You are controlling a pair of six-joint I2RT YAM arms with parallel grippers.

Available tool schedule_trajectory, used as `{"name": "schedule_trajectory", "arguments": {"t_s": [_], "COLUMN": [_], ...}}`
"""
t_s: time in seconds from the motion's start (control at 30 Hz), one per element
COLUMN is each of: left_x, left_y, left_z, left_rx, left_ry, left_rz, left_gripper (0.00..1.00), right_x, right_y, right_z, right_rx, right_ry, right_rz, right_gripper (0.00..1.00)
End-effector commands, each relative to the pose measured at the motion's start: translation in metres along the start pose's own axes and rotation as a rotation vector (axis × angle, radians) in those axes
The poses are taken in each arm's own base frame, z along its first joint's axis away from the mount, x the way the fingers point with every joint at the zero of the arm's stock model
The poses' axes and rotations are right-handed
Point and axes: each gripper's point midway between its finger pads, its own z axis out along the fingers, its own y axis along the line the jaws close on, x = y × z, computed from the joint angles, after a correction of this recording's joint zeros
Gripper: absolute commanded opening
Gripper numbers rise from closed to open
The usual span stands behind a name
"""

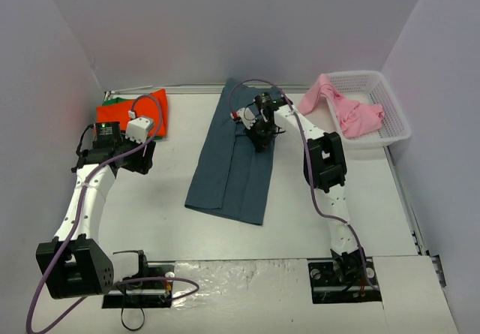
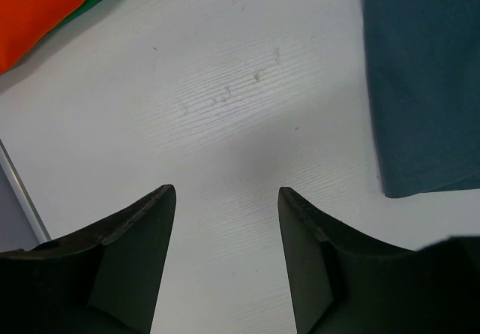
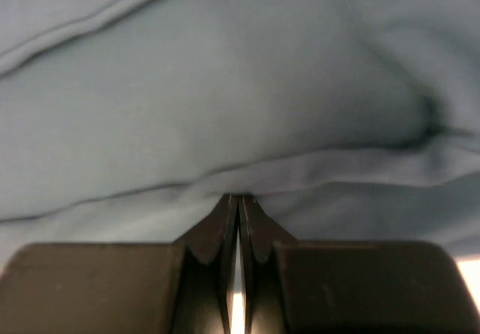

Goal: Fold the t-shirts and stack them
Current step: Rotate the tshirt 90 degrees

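Right gripper [image 3: 238, 199]: the jaws are seen fully closed, with the tips set against a raised crease of the blue shirt [image 1: 229, 169]. Whether any cloth is caught between them cannot be told.
Left gripper [image 2: 225, 193]: the jaws are held partly open and nothing is gripped. Only bare table [image 1: 150, 206] is seen between the fingers [image 2: 142, 229].
Blue shirt: it is laid as a long strip down the middle of the table, narrow at the far end and wider at the near end. The right gripper is placed on its far right part. In the left wrist view, its near corner is seen to the right of the open jaws, apart from them.
Orange shirt [image 1: 142, 112]: it is folded at the far left corner of the table, just beyond the left gripper.
Green shirt [image 1: 112, 101]: it lies under the orange one, and only a thin edge is shown at the left side.
Pink shirt [image 1: 345, 109]: it is bunched in the basket [image 1: 394, 105], with one part draped over the basket's left rim towards the table.
Basket: the white lattice basket is set at the far right corner, well apart from the blue shirt.
Purple cable [image 1: 296, 124]: it is looped over the right arm and passes above the far end of the blue shirt.
In the way: part of the blue shirt is hidden by the right arm in the top view.
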Motion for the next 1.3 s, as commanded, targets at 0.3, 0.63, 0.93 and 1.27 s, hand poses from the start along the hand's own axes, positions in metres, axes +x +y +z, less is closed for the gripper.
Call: {"name": "schedule_trajectory", "arguments": {"t_s": [0.3, 0.63, 0.93, 1.27], "left_x": [-0.003, -0.002, -0.003, 0.003], "left_y": [0.005, 0.005, 0.007, 0.011], "left_z": [0.002, 0.003, 0.008, 0.019], "left_rx": [-0.014, -0.007, -0.001, 0.000], "left_ry": [-0.011, -0.002, 0.023, 0.066], "left_rz": [0.004, 0.004, 0.003, -0.004], "left_gripper": [0.56, 0.56, 0.56, 0.56], "right_x": [0.026, 0.039, 0.033, 0.024], "right_y": [-0.011, -0.032, -0.070, -0.102], "right_z": [0.007, 0.019, 0.020, 0.024], "right_rx": [-0.025, 0.005, 0.081, 0.159], "right_ry": [0.058, 0.080, 0.051, 0.018], "right_rz": [0.061, 0.114, 0.164, 0.164], "right_gripper": [0.00, 0.00, 0.00, 0.00]}}
